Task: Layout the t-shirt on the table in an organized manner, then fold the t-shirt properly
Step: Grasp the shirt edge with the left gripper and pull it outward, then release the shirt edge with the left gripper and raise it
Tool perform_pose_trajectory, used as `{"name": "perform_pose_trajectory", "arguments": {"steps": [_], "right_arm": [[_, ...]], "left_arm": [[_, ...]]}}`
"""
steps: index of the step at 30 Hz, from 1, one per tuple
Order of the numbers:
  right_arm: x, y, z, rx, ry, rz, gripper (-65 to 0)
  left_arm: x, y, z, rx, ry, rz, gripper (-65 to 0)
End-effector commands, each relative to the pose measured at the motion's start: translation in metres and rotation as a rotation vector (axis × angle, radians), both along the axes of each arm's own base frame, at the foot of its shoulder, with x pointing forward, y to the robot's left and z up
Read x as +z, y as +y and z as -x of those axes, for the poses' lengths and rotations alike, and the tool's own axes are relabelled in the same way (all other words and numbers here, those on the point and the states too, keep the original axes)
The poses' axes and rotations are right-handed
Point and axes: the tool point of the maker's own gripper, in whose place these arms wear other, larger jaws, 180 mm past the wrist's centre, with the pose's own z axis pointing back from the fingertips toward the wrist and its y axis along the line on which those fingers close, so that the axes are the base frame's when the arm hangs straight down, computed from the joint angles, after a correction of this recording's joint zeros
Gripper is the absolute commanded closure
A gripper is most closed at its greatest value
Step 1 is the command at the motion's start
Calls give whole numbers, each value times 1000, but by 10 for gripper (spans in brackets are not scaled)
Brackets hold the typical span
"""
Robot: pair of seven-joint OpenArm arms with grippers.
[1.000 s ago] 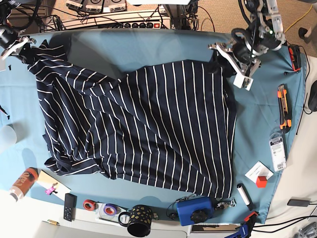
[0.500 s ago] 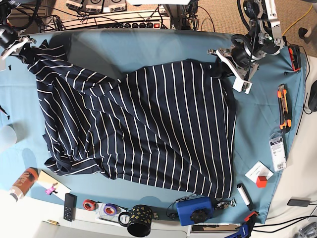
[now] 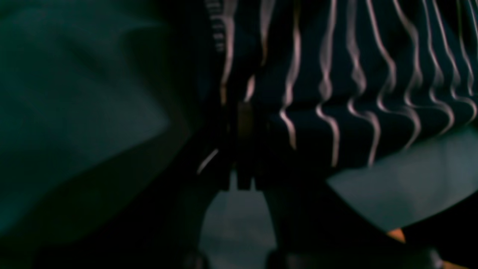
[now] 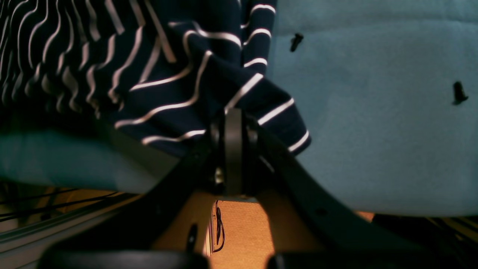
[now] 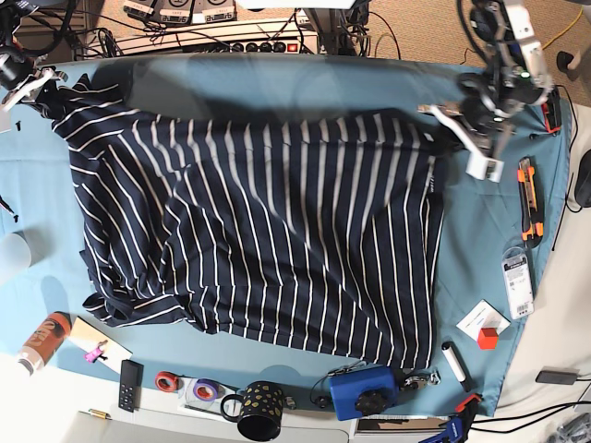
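Your t-shirt [image 5: 268, 231] lies spread over the middle of the worktop [image 5: 489, 240], reaching from the far left corner almost to the near edge. Your right end effector [image 4: 233, 123] is pressed together, pinching the t-shirt's cloth at the far left corner. Your left end effector [image 5: 459, 138] is pinching the t-shirt's other top corner near the far right corner, and the cloth looks blurry there.
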Motion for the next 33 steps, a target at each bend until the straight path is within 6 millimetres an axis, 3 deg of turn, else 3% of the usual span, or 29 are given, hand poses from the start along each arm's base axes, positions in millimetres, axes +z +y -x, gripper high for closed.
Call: {"name": "perform_pose_trajectory", "arguments": {"steps": [1, 12, 17, 25, 29, 30, 33], "right_arm": [[12, -4, -6, 12, -35, 24, 0], [17, -6, -8, 20, -42, 32, 0], [31, 12, -16, 63, -139, -68, 0], [21, 14, -4, 51, -98, -79, 0], [22, 15, -5, 53, -104, -81, 0], [22, 15, -5, 53, -104, -81, 0], [24, 16, -6, 57, -115, -91, 0]], "left_arm": [[12, 9, -7, 9, -54, -11, 0], [35, 85, -2, 151, -124, -91, 0], [43, 90, -3, 119, -119, -79, 0], [43, 93, -2, 115, -114, -90, 0], [42, 95, -1, 115, -101, -103, -257], [40, 100, 1, 126, -85, -120, -290], [46, 122, 6, 162, -71, -158, -295]]}}
